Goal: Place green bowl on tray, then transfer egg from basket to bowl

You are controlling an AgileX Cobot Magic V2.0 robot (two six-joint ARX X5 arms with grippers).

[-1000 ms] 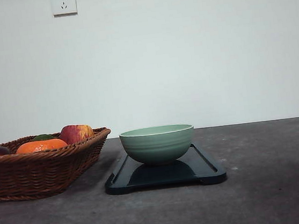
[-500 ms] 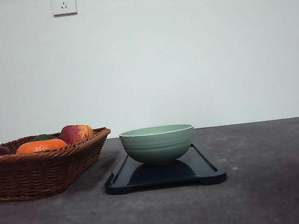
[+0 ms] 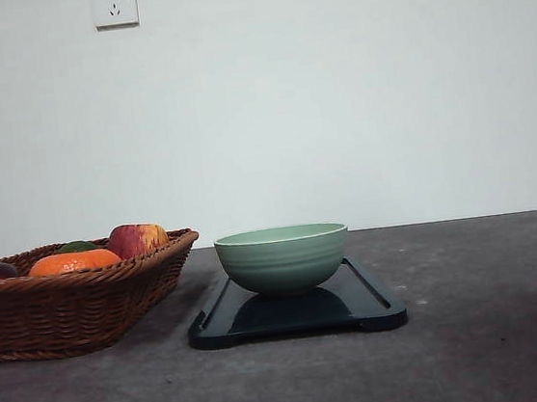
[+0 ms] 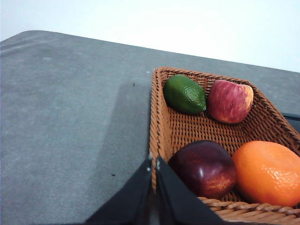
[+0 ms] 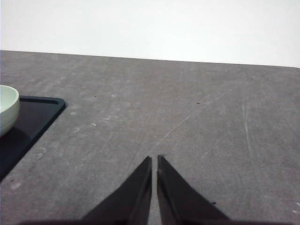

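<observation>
- The bowl (image 3: 283, 258) sits upright on the tray (image 3: 369, 298), just right of the basket (image 3: 77, 305), so I judge the first step done; the egg transfer remains.
- My left gripper (image 4: 154, 165) has its fingers pressed together, holding nothing, with the tips right over the basket's near rim.
- My right gripper (image 5: 154, 161) is likewise closed and empty, over bare table (image 5: 187, 117) well to the side of the tray.
- The egg (image 4: 205, 168), as I read it, is the dark reddish-brown rounded thing nearest my left fingers, touching or nearly touching the orange (image 4: 268, 172); the lime (image 4: 184, 94) and apple (image 4: 229, 101) lie at the far end.
- Risk: it looks much like fruit, so I could seize the apple or orange if I go by colour alone.
- Risk: I must open the left fingers before descending; going down closed would shove the egg against the orange or catch the wicker rim and drag the basket.
- Risk: the egg is smooth and round, so an off-centre pinch could squirt it out, rolling among the fruit.
- Risk: the basket's flared wall stands between egg and bowl; a low carry could clip the rim, or knock the bowl and slide it off the tray.
- Risk: releasing from too high could make the egg bounce out of the bowl.
</observation>
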